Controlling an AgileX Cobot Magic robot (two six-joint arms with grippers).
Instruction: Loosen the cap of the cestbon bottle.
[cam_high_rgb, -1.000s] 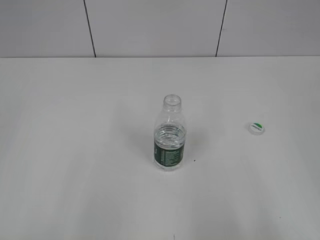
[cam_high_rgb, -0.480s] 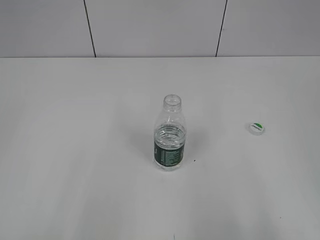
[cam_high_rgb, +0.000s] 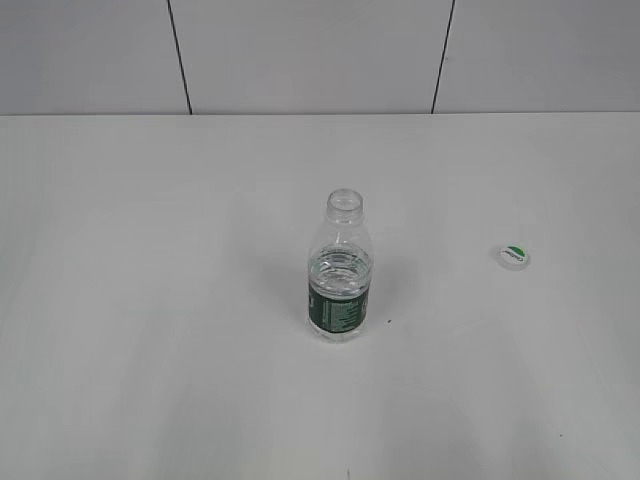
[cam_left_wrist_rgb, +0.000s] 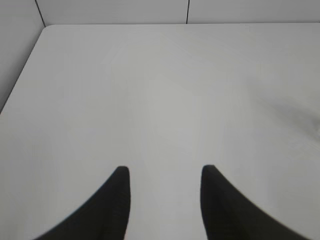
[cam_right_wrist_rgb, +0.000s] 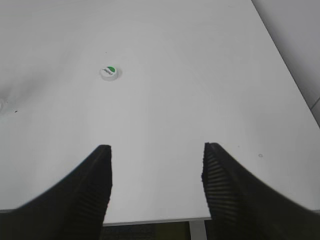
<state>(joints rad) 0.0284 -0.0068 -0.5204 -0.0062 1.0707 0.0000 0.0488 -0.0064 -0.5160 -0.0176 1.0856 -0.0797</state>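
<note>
The cestbon bottle (cam_high_rgb: 340, 270) stands upright at the middle of the white table, clear with a dark green label band. Its neck is open with no cap on it. The cap (cam_high_rgb: 513, 256), white with a green half-disc logo, lies flat on the table to the bottle's right; it also shows in the right wrist view (cam_right_wrist_rgb: 109, 73). My left gripper (cam_left_wrist_rgb: 162, 172) is open and empty above bare table. My right gripper (cam_right_wrist_rgb: 156, 150) is open and empty near the table's front edge, well short of the cap. Neither gripper shows in the exterior view.
The white table (cam_high_rgb: 150, 300) ends at a grey panelled wall (cam_high_rgb: 300, 50) at the back. Its front edge (cam_right_wrist_rgb: 150, 220) shows under my right gripper. Its far left corner (cam_left_wrist_rgb: 45, 27) shows in the left wrist view.
</note>
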